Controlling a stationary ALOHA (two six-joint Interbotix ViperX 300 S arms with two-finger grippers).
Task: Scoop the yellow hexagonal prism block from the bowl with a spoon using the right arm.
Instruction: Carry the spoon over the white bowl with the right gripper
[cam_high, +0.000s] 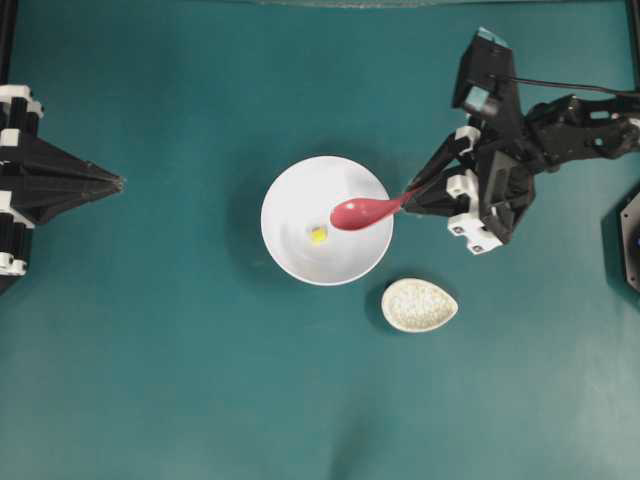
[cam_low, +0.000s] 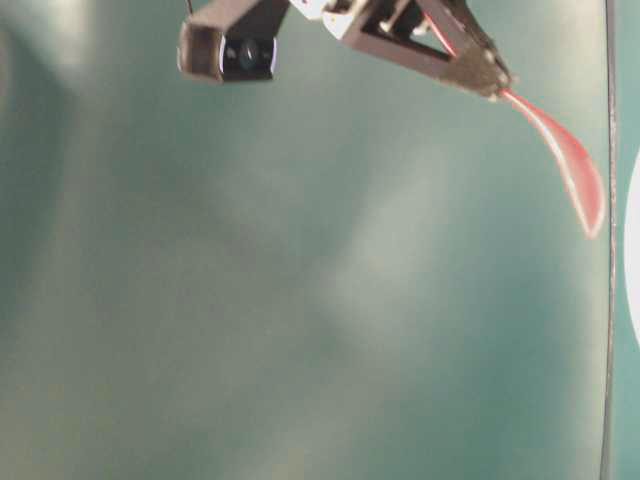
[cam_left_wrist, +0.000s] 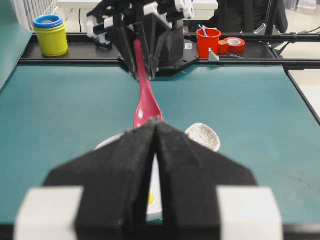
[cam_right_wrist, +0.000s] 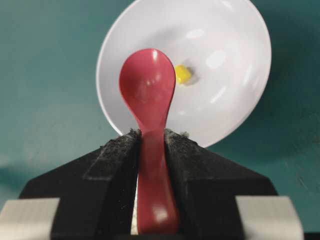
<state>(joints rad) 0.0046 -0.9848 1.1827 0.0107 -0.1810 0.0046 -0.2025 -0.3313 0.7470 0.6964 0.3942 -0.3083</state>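
Observation:
The white bowl (cam_high: 300, 250) sits mid-table with the tiny yellow hexagonal prism block (cam_high: 318, 235) lying inside it. My right gripper (cam_high: 412, 195) is shut on the handle of the pink-red spoon (cam_high: 362, 212), whose scoop hangs over the bowl's right half, just right of the block. From the right wrist, the spoon (cam_right_wrist: 148, 90) points into the bowl (cam_right_wrist: 225, 100), the block (cam_right_wrist: 182, 74) beside the scoop's right edge. My left gripper (cam_high: 118, 183) rests shut at the far left, its tips meeting in the left wrist view (cam_left_wrist: 156, 122).
A small speckled beige oval dish (cam_high: 419, 305) lies just right of and below the bowl. Beyond the table's far edge, seen from the left wrist, stand a yellow cup (cam_left_wrist: 51, 35), a red cup (cam_left_wrist: 208, 42) and a tape roll (cam_left_wrist: 234, 45).

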